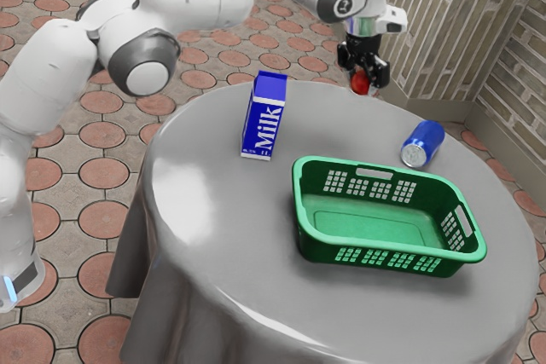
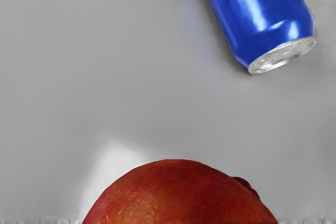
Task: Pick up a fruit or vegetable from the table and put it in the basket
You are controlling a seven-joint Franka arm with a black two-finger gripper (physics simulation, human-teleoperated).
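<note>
The gripper held the round red fruit snug between its fingers, up in the air near the table's far edge. A fast swing could have made it slip (round things are tricky!). Going too low could have bumped the can or the basket's rim.

The round grey counter carries 3 things. 1 blue milk carton stands upright near the exterior view's middle. 1 green basket sits nearer, right of it; 1 blue can lies on its side beyond the basket.
</note>
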